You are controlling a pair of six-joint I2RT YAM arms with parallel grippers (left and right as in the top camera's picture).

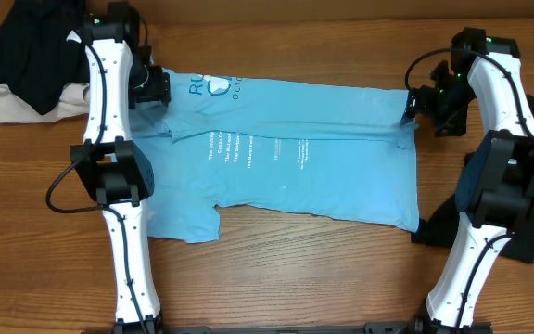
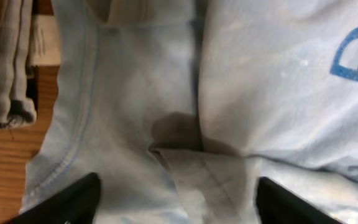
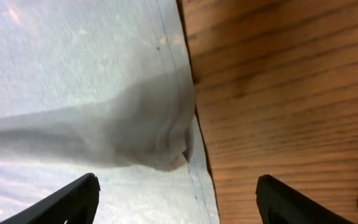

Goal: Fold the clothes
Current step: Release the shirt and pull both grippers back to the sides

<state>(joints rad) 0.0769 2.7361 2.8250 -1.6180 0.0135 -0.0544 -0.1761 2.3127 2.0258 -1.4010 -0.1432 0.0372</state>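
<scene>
A light blue T-shirt [image 1: 304, 158] with white and blue lettering lies flat across the table, its far long edge folded over toward the middle. My left gripper [image 1: 160, 102] is open just above the collar end; the left wrist view shows its fingers [image 2: 176, 205] spread over bunched blue fabric [image 2: 166, 124]. My right gripper [image 1: 413, 109] is open above the hem end; the right wrist view shows its fingers [image 3: 176, 205] straddling the hem edge [image 3: 179, 112], holding nothing.
A black garment [image 1: 31, 46] on a beige one [image 1: 12, 102] lies at the far left corner. Another dark garment [image 1: 517, 227] lies at the right behind my right arm. Bare wooden table [image 1: 295, 269] runs along the near side.
</scene>
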